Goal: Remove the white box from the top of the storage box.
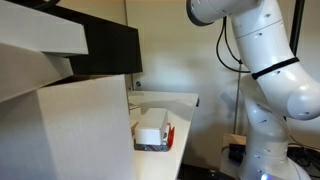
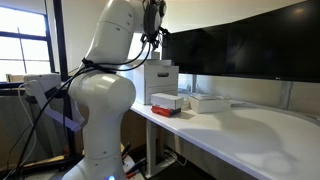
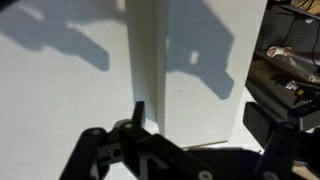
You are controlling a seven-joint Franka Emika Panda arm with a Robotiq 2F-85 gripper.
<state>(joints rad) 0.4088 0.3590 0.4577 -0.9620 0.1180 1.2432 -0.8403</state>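
The white box [image 1: 152,124] lies flat on top of the storage box [image 1: 168,136], a low container with red sides, near the table edge. Both also show in an exterior view, the white box [image 2: 166,99] on the red storage box [image 2: 164,109]. My gripper [image 2: 154,20] hangs high above the table, well above and apart from them. In the wrist view the gripper [image 3: 200,118] is open and empty, with dark fingers at left and right over a white surface with shadows. The white box cannot be made out there.
A huge pale cardboard carton [image 1: 70,130] fills the foreground. A tall white box [image 2: 160,76] stands behind the storage box, and a flat white box [image 2: 208,102] lies beside it. Dark monitors [image 2: 240,50] line the back of the white table [image 2: 250,140].
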